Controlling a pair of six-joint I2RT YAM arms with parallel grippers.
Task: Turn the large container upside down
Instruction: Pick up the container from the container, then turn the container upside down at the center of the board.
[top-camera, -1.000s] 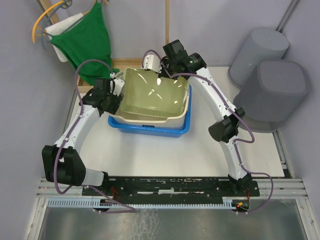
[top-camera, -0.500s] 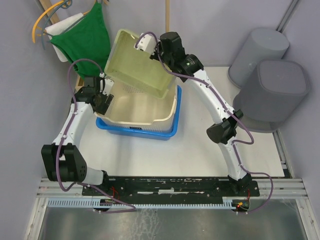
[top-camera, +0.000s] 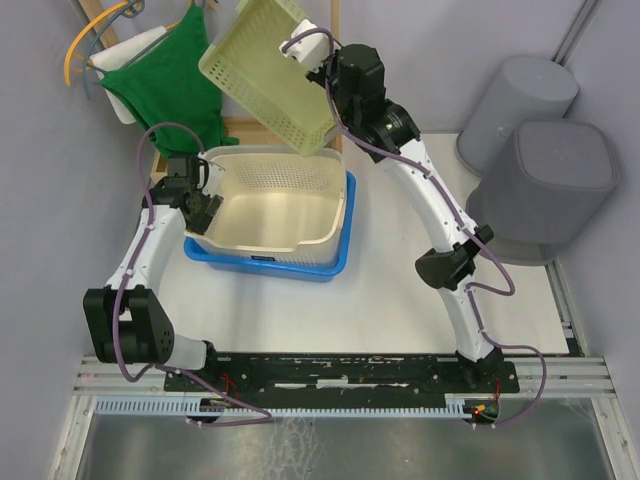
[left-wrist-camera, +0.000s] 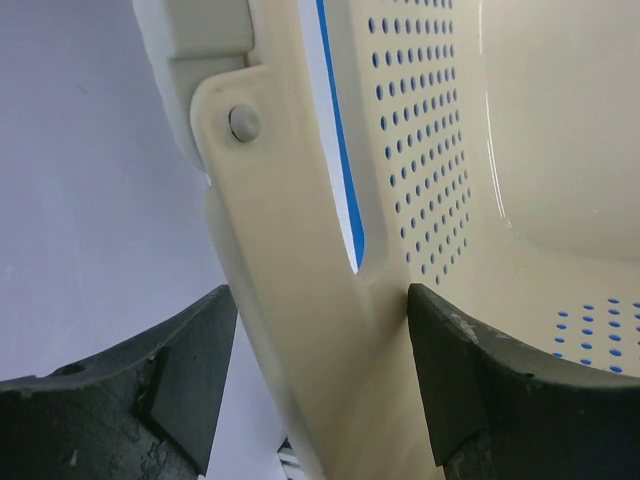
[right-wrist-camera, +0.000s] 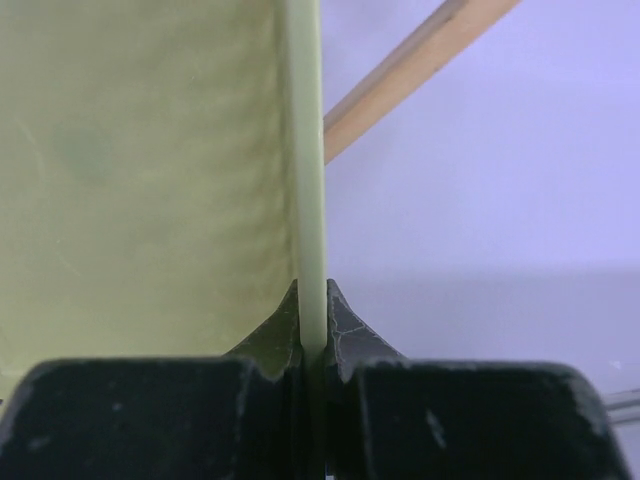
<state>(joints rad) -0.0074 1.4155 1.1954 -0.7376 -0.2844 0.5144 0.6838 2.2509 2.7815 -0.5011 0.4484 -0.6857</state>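
Now | right fingers (right-wrist-camera: 312, 350) clamp green basket (top-camera: 268, 72) rim | left fingers (left-wrist-camera: 190, 385) spread astride cream basket (top-camera: 270, 205) wall

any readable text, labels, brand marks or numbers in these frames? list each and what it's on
No legible text in any view.
Blue tub: a small dark label on its near wall, too small to read.
Cream basket: nothing printed in the left wrist close-up, only a rivet.
Green basket: no markings in either view.
Grey bins: nothing visible.
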